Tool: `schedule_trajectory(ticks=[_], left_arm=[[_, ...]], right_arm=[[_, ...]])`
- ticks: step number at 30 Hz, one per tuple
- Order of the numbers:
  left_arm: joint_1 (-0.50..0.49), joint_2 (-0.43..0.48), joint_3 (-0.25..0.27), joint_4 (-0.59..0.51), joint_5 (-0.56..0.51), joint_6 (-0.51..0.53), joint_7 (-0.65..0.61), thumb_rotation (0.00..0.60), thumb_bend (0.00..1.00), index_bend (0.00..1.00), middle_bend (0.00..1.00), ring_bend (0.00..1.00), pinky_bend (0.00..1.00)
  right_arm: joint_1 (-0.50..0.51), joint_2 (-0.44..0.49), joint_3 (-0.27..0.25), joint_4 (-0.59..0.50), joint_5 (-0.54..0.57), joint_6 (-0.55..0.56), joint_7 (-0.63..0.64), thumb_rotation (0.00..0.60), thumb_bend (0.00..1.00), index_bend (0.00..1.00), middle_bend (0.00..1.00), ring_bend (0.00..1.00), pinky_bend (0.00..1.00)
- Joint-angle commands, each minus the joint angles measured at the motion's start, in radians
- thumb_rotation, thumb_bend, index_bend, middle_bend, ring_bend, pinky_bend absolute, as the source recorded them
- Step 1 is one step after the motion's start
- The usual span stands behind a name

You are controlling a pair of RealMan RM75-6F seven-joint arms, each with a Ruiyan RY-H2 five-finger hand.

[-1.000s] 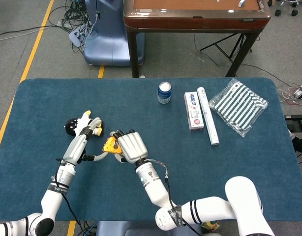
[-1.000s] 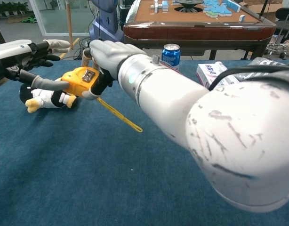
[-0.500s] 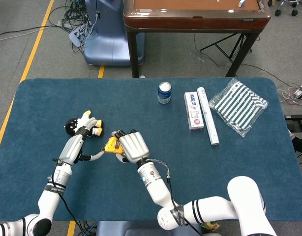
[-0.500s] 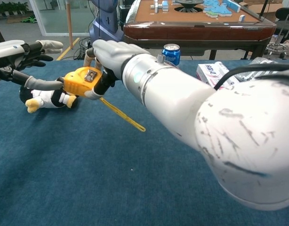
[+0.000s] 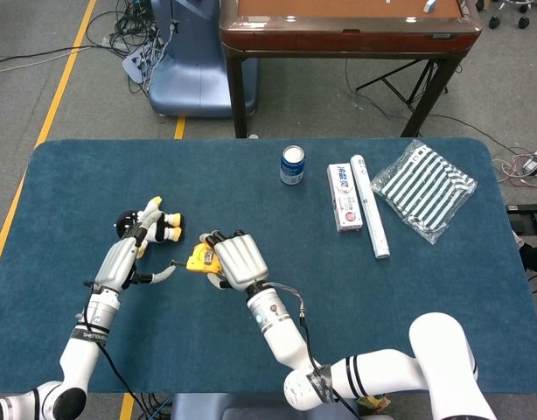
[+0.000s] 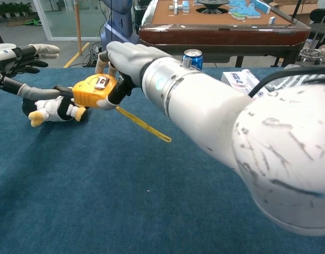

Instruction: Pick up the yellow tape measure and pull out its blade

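Both arms were glossy white tubes with black joint bands; the right hand (image 5: 236,261) and left hand (image 5: 126,255) wore pale grey shells.

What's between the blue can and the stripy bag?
In the head view, a white toothpaste box and a white tube lie between the blue can and the striped bag.

right hand (image 5: 236,262) fingers curled in a grip, left hand (image 5: 122,260) fingers spread, apart

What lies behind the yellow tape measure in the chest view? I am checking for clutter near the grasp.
Behind the yellow tape measure, held by the right robot hand, lies a penguin plush toy on the table. The case and the left robot hand cover part of the toy.
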Motion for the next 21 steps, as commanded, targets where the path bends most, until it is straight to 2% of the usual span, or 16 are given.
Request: schedule_trajectory(ticks=[1,7,21], left_arm=[[0.002,0.005,-0.002,0.002,-0.005,-0.001,0.000,0.600,0.19,0.03,0.00,0.00,0.00],[0.005,0.017,-0.003,0.005,-0.018,-0.005,0.004,0.600,0.20,0.14,0.00,0.00,0.00],[0.014,0.040,-0.006,0.027,-0.044,-0.015,0.002,0.600,0.22,0.15,0.00,0.00,0.00]], right_arm=[[-0.001,0.003,0.000,-0.004,-0.001,0.000,0.001,0.600,0.66,0.55,0.57,0.50,0.32],[-0.004,0.007,-0.001,-0.008,-0.002,0.000,0.003,0.600,0.66,0.55,0.57,0.50,0.32],[-0.018,0.023,-0.010,-0.024,-0.016,0.002,0.020,0.600,0.66,0.56,0.57,0.51,0.32]])
